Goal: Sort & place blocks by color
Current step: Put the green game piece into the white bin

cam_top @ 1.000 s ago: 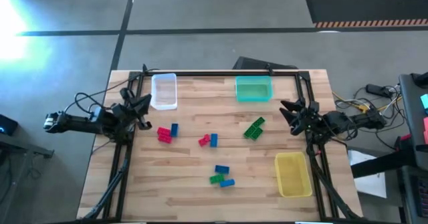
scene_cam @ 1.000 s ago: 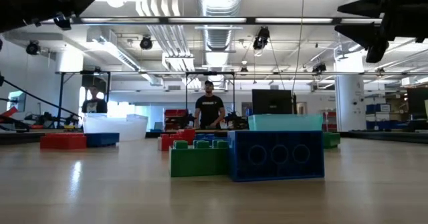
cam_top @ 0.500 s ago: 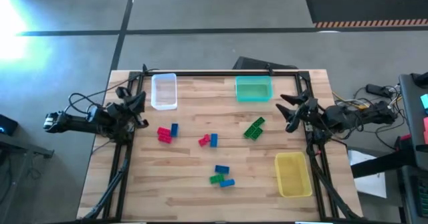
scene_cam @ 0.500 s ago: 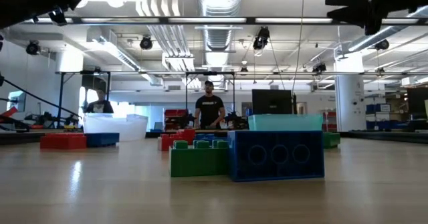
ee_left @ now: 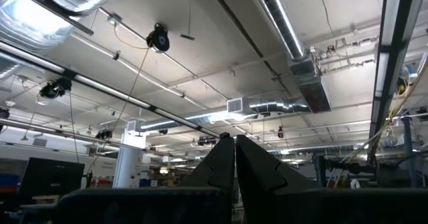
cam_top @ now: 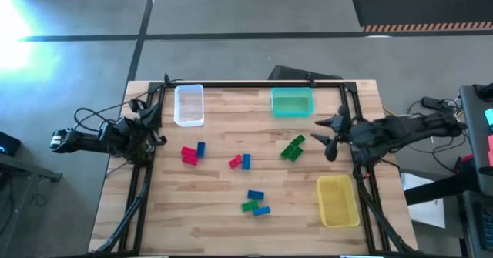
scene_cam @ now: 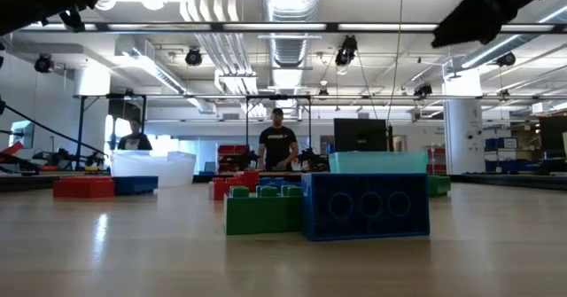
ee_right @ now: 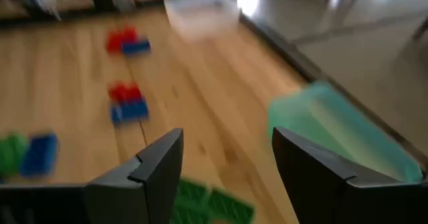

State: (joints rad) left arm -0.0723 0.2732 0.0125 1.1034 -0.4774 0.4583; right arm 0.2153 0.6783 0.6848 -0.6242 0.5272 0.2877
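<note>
Small blocks lie flat on the wooden table. A red and blue pair (cam_top: pixel 190 152) sits toward the left and another red and blue pair (cam_top: pixel 239 162) near the middle. Two green blocks (cam_top: pixel 293 147) lie toward the right. A blue, green and blue cluster (cam_top: pixel 255 202) sits nearer the front and fills the low view as a green block (scene_cam: pixel 261 210) and a blue block (scene_cam: pixel 365 204). My right gripper (cam_top: pixel 326 136) (ee_right: pixel 227 144) is open, above the table just right of the green blocks (ee_right: pixel 207 200). My left gripper (cam_top: pixel 152 125) (ee_left: pixel 235 144) is shut at the left edge, pointing up at the ceiling.
A clear bin (cam_top: pixel 189 105) and a teal bin (cam_top: pixel 293 102) stand along the far edge, and a yellow bin (cam_top: pixel 337 200) stands near the right front corner. A black frame rail (cam_top: pixel 254 83) borders the table. A person (scene_cam: pixel 277 144) stands far behind the table.
My right gripper has moved toward the table's left, toward the green blocks, and stays open. My left gripper has drawn back toward the table's left edge. In the low view the left arm has risen toward the top of the picture. No block has moved.
</note>
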